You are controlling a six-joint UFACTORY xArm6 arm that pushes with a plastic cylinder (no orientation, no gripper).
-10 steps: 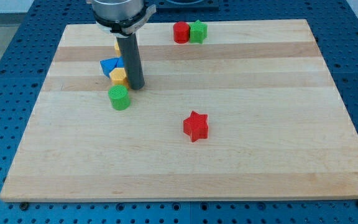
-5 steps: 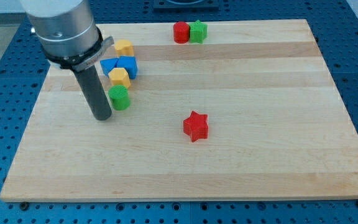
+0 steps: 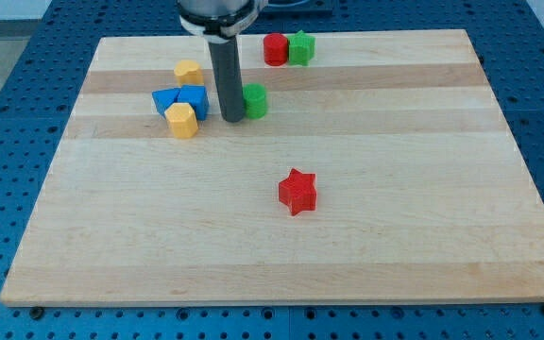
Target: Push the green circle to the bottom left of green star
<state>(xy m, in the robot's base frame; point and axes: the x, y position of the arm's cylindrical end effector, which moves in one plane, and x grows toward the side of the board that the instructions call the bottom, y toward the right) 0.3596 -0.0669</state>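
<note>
The green circle (image 3: 254,100) is a short green cylinder on the wooden board, in the upper middle of the view. My tip (image 3: 231,119) stands right against its left side. The green star (image 3: 300,47) sits near the board's top edge, up and to the right of the circle, touching a red cylinder (image 3: 275,49) on its left. The rod rises from the tip to the view's top.
To the left of my tip lie a yellow block (image 3: 182,121), two blue blocks (image 3: 181,98) and another yellow block (image 3: 188,71). A red star (image 3: 297,192) lies in the board's middle, below the circle.
My tip went from the yellow blocks round to the green circle's left, then pushed it up and to the right. The circle now lies nearer the green star.
</note>
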